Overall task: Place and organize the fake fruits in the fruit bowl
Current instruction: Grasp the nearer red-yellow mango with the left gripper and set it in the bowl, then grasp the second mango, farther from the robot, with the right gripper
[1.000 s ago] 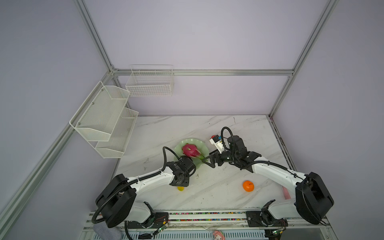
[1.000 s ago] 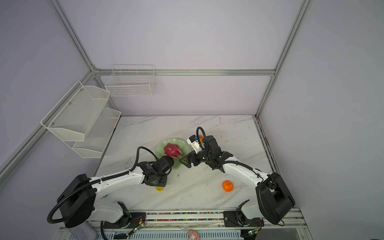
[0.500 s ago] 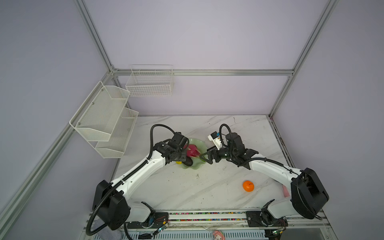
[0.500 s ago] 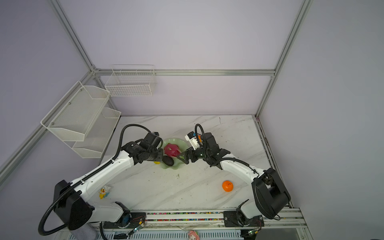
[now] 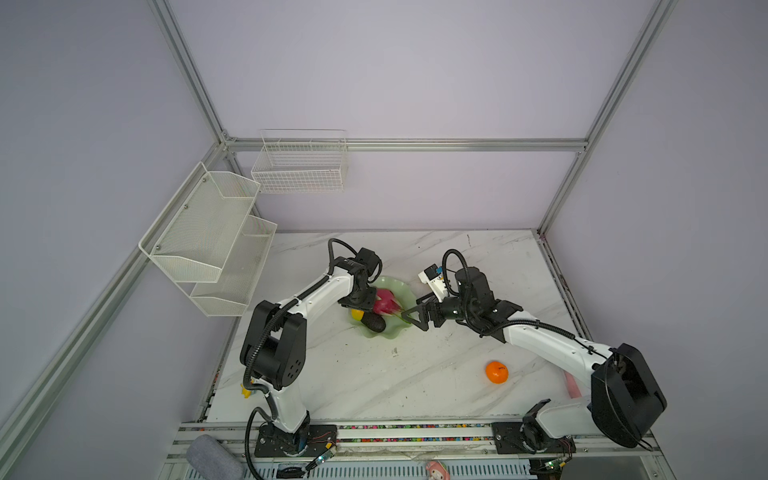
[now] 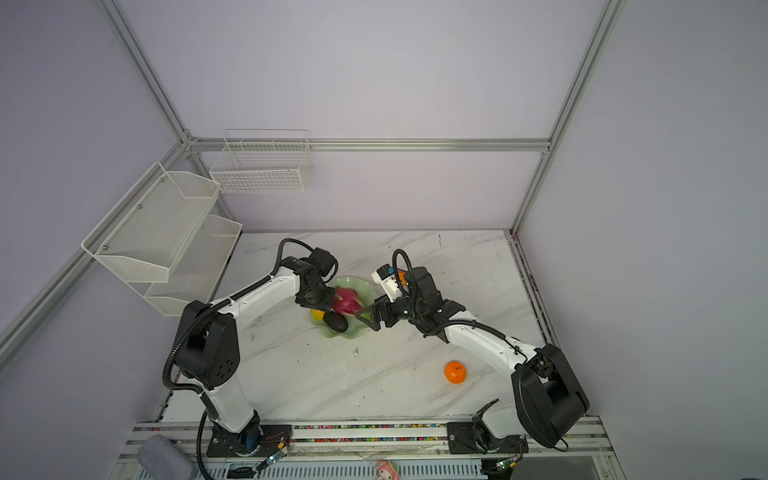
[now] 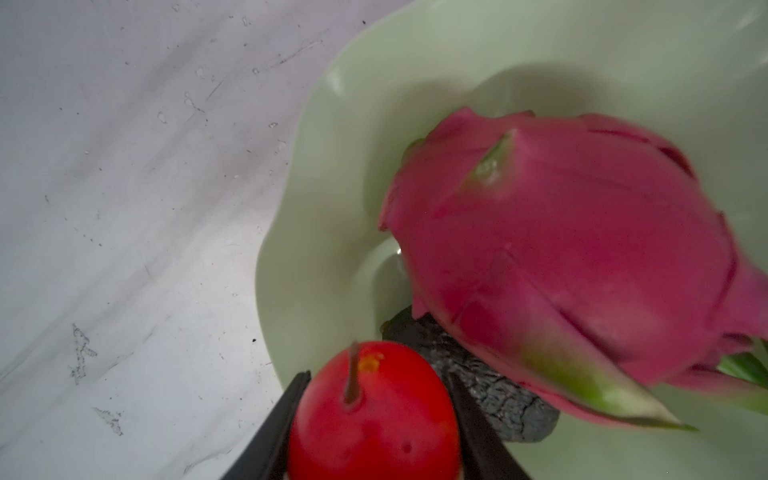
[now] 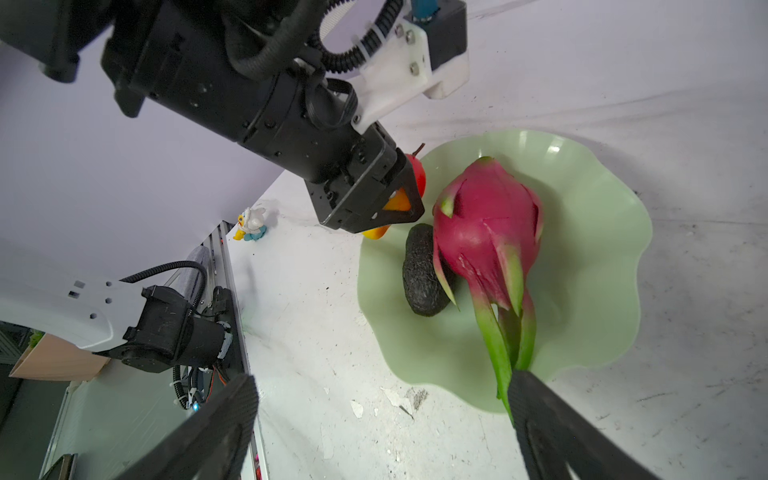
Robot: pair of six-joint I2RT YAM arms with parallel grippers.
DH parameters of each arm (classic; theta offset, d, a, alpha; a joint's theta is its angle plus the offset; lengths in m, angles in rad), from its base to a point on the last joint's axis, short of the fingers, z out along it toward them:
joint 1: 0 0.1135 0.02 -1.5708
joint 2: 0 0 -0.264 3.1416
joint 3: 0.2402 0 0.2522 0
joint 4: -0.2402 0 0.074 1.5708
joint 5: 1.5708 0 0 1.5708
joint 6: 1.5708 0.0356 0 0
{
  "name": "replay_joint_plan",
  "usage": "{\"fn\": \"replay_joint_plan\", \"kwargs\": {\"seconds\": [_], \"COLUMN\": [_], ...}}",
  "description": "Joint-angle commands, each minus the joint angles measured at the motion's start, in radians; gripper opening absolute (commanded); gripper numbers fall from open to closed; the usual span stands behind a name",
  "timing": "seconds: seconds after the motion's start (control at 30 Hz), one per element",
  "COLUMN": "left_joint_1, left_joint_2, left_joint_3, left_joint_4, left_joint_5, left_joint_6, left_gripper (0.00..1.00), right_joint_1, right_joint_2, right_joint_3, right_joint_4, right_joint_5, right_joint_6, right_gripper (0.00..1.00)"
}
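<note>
Both top views look down from high above the near edge, facing the far wall. They show the whole table (image 5: 374, 374) almost the same. The left wrist camera sits very close above the left rim of the bowl (image 7: 332, 166). The right wrist camera looks from the bowl's right side, low down. All four see the bowl.

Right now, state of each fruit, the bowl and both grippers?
fruit bowl: upright on the table.
dragon fruit: lying in the fruit bowl.
avocado: in the fruit bowl, against the dragon fruit.
mango: gripped at the fruit bowl's rim.
tangerine: loose on the table.
left gripper: jaws shut on the mango.
right gripper: jaws open by the fruit bowl.
</note>
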State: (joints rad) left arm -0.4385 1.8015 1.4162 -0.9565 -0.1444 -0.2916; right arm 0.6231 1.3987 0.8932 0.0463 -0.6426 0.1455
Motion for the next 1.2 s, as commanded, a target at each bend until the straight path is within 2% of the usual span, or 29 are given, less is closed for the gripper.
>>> {"fn": "replay_joint_plan", "kwargs": {"seconds": [0.0,0.57,0.63,0.73,0.8,0.83,0.9,0.93,0.97,1.1,1.17], "left_joint_1": [0.007,0.023,0.024,0.024,0.024,0.024,0.026,0.024,0.025,0.024,0.024], "left_joint_2": [-0.004,-0.008,-0.022,-0.074,-0.122,-0.142,-0.186,-0.207,-0.231,-0.309,-0.354], "left_joint_3": [0.088,0.084,0.084,0.067,0.047,0.041,0.023,0.013,-0.001,-0.047,-0.080], "left_joint_4": [-0.008,-0.008,-0.007,0.019,0.046,0.060,0.094,0.114,0.135,0.160,0.163], "left_joint_5": [0.011,0.010,0.014,0.028,0.013,0.005,0.007,0.010,0.011,0.033,0.080], "left_joint_6": [0.031,0.050,0.042,0.036,0.034,0.031,0.030,0.029,0.026,0.009,0.002], "left_gripper": [0.44,0.58,0.58,0.59,0.61,0.63,0.67,0.71,0.81,0.85,0.85], "right_joint_1": [0.007,-0.015,-0.031,-0.080,-0.109,-0.123,-0.152,-0.160,-0.166,-0.184,-0.189], "right_joint_2": [-0.033,0.020,0.027,0.056,0.118,0.153,0.255,0.293,0.337,0.468,0.527], "right_joint_3": [-0.003,0.082,0.096,0.124,0.165,0.186,0.245,0.268,0.292,0.363,0.408], "right_joint_4": [-0.023,-0.067,-0.075,-0.072,-0.075,-0.075,-0.084,-0.085,-0.082,-0.060,-0.069], "right_joint_5": [0.014,0.104,0.185,0.385,0.523,0.552,0.560,0.563,0.570,0.582,0.613], "right_joint_6": [-0.017,-0.027,-0.021,-0.013,-0.031,-0.043,-0.073,-0.088,-0.105,-0.225,-0.238], "right_gripper": [0.97,0.97,0.97,0.97,0.97,0.97,0.97,0.97,0.97,0.97,0.97]}}
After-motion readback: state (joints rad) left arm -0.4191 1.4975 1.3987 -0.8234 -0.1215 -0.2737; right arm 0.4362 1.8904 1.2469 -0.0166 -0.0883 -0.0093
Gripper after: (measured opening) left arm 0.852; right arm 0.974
